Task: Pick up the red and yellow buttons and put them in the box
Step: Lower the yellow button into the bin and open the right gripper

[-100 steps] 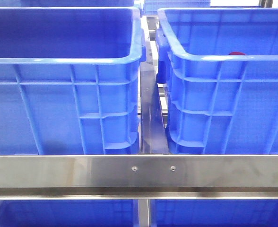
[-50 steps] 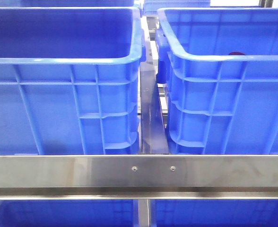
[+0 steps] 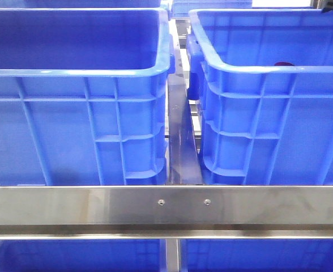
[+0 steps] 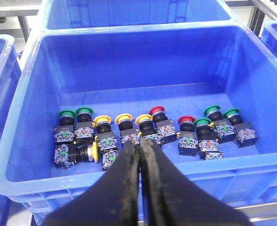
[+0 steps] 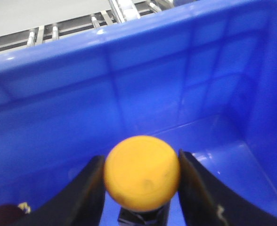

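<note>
Right gripper point(image 5: 141, 188) pinches a yellow button point(image 5: 142, 173) between its two black fingers point(image 5: 89, 190), inside a blue box point(image 5: 129, 89). We see its round yellow cap facing the wrist camera, so its long axis points away from us, toward the box floor, with the dark body under the cap. A dark red piece point(image 5: 2, 214) shows near the left finger, blurred.

Our left gripper point(image 4: 140, 165) has its fingers pressed together and holds nothing. It hangs above the near wall of the twin crate point(image 4: 30, 89). On this crate's floor a row of buttons lies: green buttons point(image 4: 84, 113), yellow buttons point(image 4: 124, 117) and red buttons point(image 4: 156, 111). Most stand with caps toward the far wall; one yellow button point(image 4: 94, 151) lies across, cap turned sideways. We cannot read any writing on them.

From the front, the ribbed outer walls and upper inner walls of both crates show, behind a steel rail point(image 3: 166, 205). No button inside is visible there except a small red dome point(image 3: 284, 64) over the right crate's rim.
</note>
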You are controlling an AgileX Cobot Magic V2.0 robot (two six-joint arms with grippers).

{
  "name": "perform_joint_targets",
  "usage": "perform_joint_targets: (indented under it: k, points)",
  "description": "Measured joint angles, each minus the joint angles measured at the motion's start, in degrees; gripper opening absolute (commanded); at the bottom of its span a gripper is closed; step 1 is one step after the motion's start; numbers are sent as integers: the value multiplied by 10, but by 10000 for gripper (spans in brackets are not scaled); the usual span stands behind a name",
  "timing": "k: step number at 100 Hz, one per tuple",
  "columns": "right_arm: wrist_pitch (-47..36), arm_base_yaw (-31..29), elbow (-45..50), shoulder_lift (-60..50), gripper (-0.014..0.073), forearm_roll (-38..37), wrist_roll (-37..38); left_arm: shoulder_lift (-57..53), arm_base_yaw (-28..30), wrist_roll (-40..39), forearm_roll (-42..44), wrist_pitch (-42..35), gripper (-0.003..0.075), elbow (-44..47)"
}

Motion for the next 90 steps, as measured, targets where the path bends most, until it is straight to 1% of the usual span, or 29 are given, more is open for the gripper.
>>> perform_joint_targets:
  k: [26, 74, 81, 90]
  points:
    - [11, 0, -49, 61, 237, 0, 1, 0, 0, 0, 0, 0, -19, 0]
    - [12, 0, -82, 135, 238, -1, 1, 0, 0, 0, 0, 0, -19, 0]
    - [12, 0, -83, 137, 258, -2, 1, 0, 0, 0, 0, 0, -19, 0]
    - [13, 0, -83, 137, 334, -3, 3, 0, 0, 0, 0, 0, -19, 0]
